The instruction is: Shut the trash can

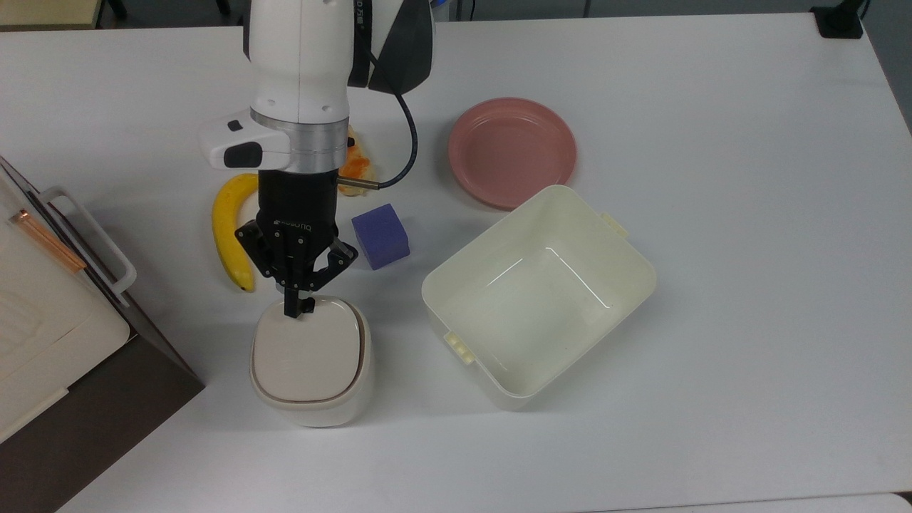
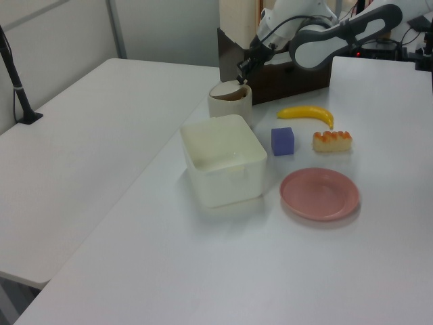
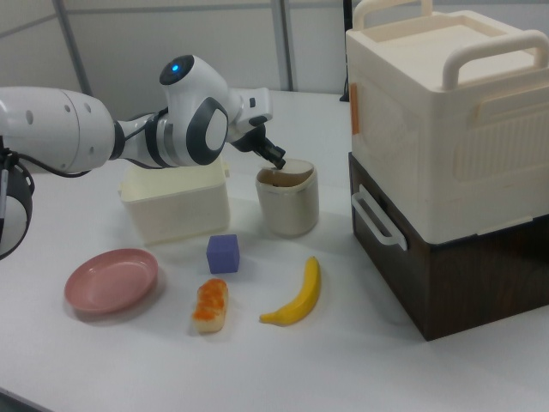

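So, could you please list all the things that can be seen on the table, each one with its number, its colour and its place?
trash can: one, cream-white with beige lid, near the top view's lower left, under the gripper.
tub: one, cream, lidless, to the top view's right of the trash can.
plate: one, pink, beyond the tub.
cube: one, purple, between the tub and the banana.
banana: one, yellow, beside the arm on the top view's left.
pastry: one, orange-topped, between the plate and the banana in the right view.
stacked boxes: cream box on a dark brown one, at the right view's right.
table: white.
gripper: one, black, fingers shut, tip at the lid's rear edge.
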{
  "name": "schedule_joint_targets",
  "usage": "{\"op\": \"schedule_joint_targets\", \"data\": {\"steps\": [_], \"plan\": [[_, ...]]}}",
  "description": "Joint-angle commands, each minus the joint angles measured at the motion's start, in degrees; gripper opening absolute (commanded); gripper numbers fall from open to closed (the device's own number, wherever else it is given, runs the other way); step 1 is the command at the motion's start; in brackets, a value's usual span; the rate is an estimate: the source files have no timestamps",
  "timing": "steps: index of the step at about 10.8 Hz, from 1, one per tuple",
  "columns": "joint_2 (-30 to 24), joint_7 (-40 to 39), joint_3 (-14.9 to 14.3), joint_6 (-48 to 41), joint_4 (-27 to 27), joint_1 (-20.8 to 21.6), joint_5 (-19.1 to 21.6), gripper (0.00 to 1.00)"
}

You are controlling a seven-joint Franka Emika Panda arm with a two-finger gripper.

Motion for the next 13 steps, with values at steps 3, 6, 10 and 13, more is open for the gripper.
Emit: {"op": "schedule_joint_targets", "data": {"steps": [3,6,10,13], "plan": [[-2.22,1.39,0.36,-0.19,-2.31,-0.78,-0.67,0.00],[-1.87,-1.24,0.80,-0.19,-4.15,-2.19,-0.76,0.00],[-1.52,-3.35,0.71,-0.19,-7.67,-2.10,-1.11,0.00],[-1.43,-4.32,0.71,-0.10,-8.11,-2.19,-1.20,0.00]]}}
